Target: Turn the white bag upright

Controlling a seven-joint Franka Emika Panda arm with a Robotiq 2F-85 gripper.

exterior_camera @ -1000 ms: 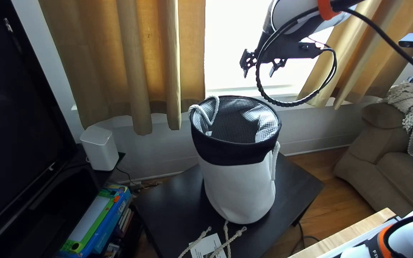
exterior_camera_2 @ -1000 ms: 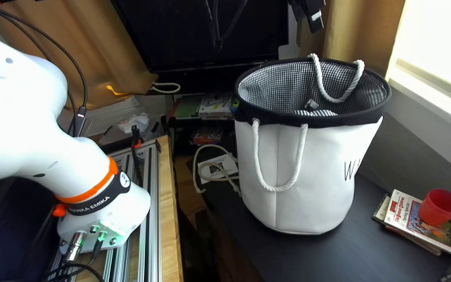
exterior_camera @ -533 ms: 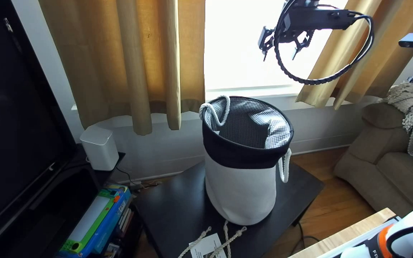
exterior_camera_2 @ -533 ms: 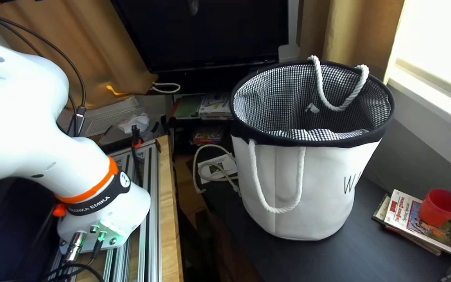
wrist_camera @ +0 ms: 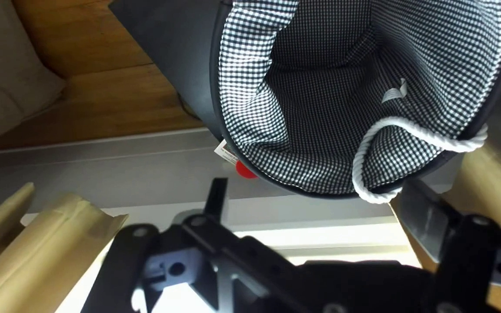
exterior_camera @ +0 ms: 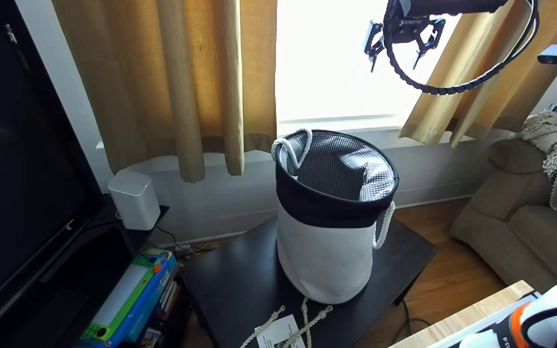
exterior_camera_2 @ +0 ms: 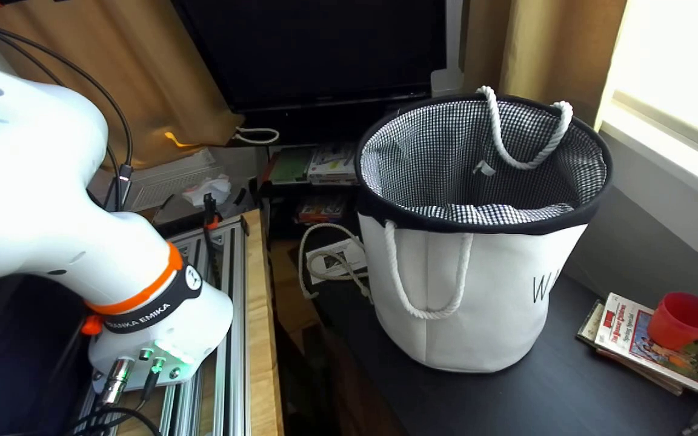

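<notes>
The Robotiq gripper [exterior_camera: 394,66] hangs in front of the bright window [exterior_camera: 327,63], its two fingers spread wide, higher than the white fabric bag [exterior_camera: 327,256] and apart from it. The bag stands upright on the black table [exterior_camera: 230,270], mouth up, with a black rim [exterior_camera: 327,209] around a black-and-white gingham lining [wrist_camera: 328,104]. One white rope handle [wrist_camera: 360,156] droops over the rim into the mouth; a second handle [exterior_camera_2: 428,313] hangs down the outside. On the same table, near the bag, a red cup [exterior_camera_2: 682,321] sits on a small stack of paperback books [exterior_camera_2: 628,321]. Near the bag's base, lengths of off-white rope [exterior_camera: 304,329] lie across a printed card [exterior_camera: 274,329]. Gold curtains [exterior_camera: 206,87] hang to either side of the window. Farther out, a white box-shaped device [exterior_camera: 136,203] stands beside a flat-screen television [exterior_camera: 22,154]; a brown sofa [exterior_camera: 496,227] sits well apart from both.
</notes>
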